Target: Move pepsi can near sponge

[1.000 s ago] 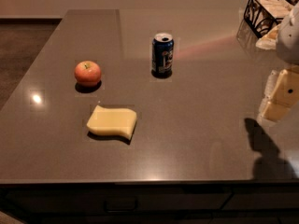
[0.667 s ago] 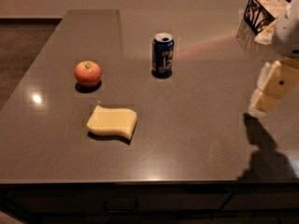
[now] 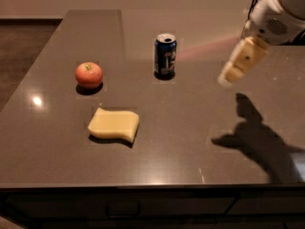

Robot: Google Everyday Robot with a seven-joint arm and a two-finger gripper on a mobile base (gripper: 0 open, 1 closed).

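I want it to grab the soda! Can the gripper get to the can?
Probably yes: the gripper hangs right of the can, nothing stands between them; apple and sponge lie on the other side.

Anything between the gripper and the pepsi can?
No. In the camera view only bare tabletop lies between the gripper, raised at the right, and the pepsi can; the apple and sponge sit left of the can.

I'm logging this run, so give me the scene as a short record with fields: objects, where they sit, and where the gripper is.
surface: dark table
pepsi can: upright, toward the back, mid-table
sponge: flat, nearer the front, left of the can
apple: left of the can, behind the sponge
gripper: in the air, right of the can, holding nothing
task state: can and sponge apart
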